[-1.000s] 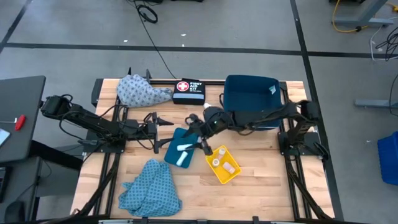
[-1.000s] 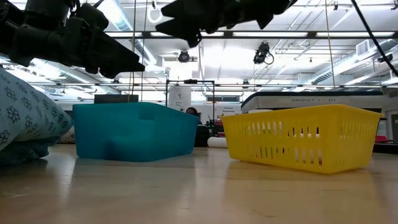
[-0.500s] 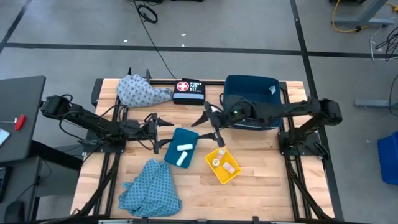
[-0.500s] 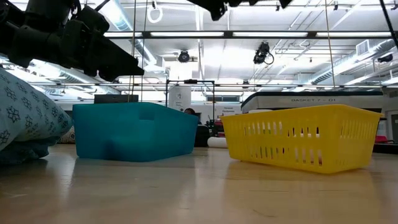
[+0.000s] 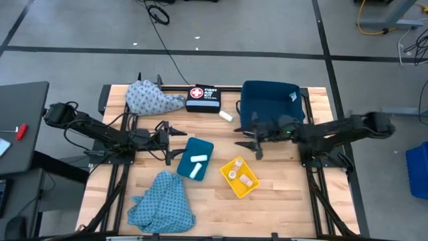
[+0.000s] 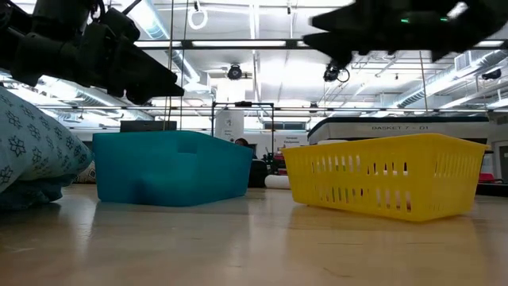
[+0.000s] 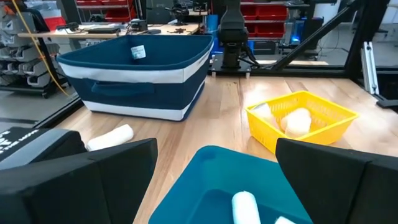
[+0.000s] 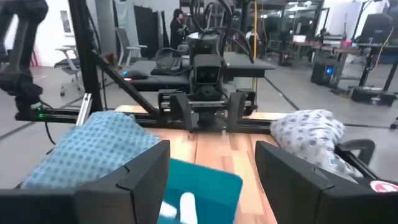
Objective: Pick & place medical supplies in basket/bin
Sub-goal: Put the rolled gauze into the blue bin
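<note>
On the wooden worktop (image 5: 281,201) stand 3 containers. The small teal bin (image 5: 194,157) near the middle holds 2 white rolls (image 5: 198,165), one lying across the other's end; the left wrist view shows them at the bin's near end. Just beside it, toward the right arm, the yellow basket (image 5: 240,177) sits turned at an angle and holds 2 or 3 small pale vials (image 5: 239,175), though they are too small to count with certainty. The large dark-blue bin (image 5: 269,104) with its white band stands at the far edge of the worktop; nothing can be made out inside it. A third white roll (image 5: 227,115) lies loose on the wood between the dark-blue bin and the black first aid pouch (image 5: 202,98). 1 light-blue patterned cloth (image 5: 153,98) is bunched at the far edge beside the pouch, and the other cloth (image 5: 162,203) is spread at the near edge, in front of the teal bin; neither is in a container. The left gripper (image 5: 175,141) hangs just beside the teal bin with its fingers spread wide and nothing between them. The right gripper (image 5: 248,137) is above the worktop in front of the dark-blue bin, between it and the yellow basket, fingers only partly open and empty.
</note>
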Action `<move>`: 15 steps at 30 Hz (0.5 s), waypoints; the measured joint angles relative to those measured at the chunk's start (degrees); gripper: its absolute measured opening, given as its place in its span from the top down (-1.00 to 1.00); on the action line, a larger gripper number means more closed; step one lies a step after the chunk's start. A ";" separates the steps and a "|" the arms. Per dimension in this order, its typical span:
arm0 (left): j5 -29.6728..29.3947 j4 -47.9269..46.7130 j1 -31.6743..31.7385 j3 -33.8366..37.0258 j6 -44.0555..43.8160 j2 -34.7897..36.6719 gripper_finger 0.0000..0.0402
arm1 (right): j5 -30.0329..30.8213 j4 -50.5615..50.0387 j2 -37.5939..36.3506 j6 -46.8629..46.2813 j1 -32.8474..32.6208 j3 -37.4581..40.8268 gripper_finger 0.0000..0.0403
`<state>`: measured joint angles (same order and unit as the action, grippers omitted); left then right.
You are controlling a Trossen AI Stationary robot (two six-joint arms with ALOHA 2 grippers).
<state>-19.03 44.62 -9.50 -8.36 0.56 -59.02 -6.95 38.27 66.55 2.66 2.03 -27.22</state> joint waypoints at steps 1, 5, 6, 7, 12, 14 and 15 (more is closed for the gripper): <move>0.10 -0.04 0.25 0.00 -0.45 0.00 -0.65 | 0.74 -0.17 -2.43 0.00 0.10 1.73 -0.20; 1.26 0.04 1.24 0.00 -1.59 0.00 -0.65 | 1.59 -0.25 -13.03 -0.30 0.16 9.44 -0.20; 1.27 0.08 1.49 -0.03 -1.70 -0.01 -0.65 | 2.13 -0.40 -15.46 -0.67 0.15 11.33 -0.20; 1.27 0.13 1.78 -0.09 -1.77 -0.13 -0.65 | 2.58 -0.35 -17.63 -1.14 0.15 12.93 -0.20; 3.00 -0.40 3.41 -0.75 -2.80 -0.38 -0.65 | 4.71 0.09 -27.14 -3.27 0.15 20.19 -0.20; 3.72 -2.73 4.20 -2.60 -2.87 -0.92 -0.65 | 5.02 0.07 -30.31 -3.47 0.08 22.53 -0.20; 4.00 -4.06 4.49 -3.73 -2.72 -1.31 -0.65 | 5.33 0.09 -31.69 -3.52 0.08 23.44 -0.20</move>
<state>-15.03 40.56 -5.01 -12.09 -2.17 -60.33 -1.62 38.36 34.86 -0.86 2.11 -3.78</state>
